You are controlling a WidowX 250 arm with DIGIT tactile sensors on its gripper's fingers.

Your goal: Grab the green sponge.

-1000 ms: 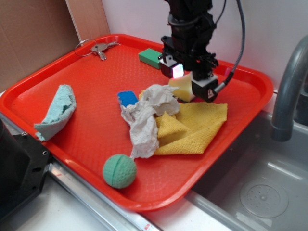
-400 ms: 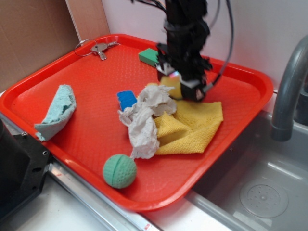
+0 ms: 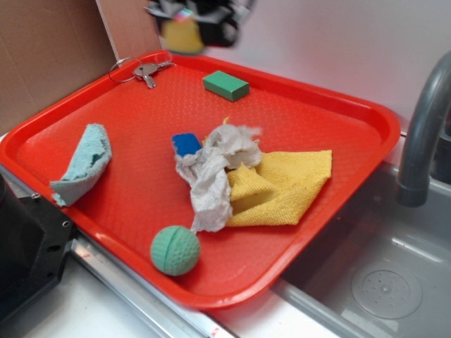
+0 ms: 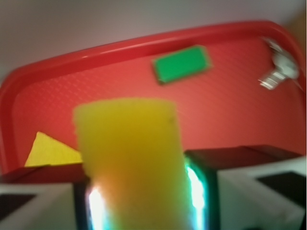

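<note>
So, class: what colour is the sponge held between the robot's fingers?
Yellow. The held sponge shows best in the wrist view; the green sponge lies untouched on the tray.

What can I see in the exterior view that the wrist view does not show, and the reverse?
Only the exterior view shows the green ball, the crumpled paper, the blue block, the light blue rag and the sink faucet. Only the wrist view shows clearly that the gripper is shut on a yellow sponge; outside it is a blur at the top edge. Both show the red tray, the green sponge lying free on it, the keys and the yellow cloth.
</note>
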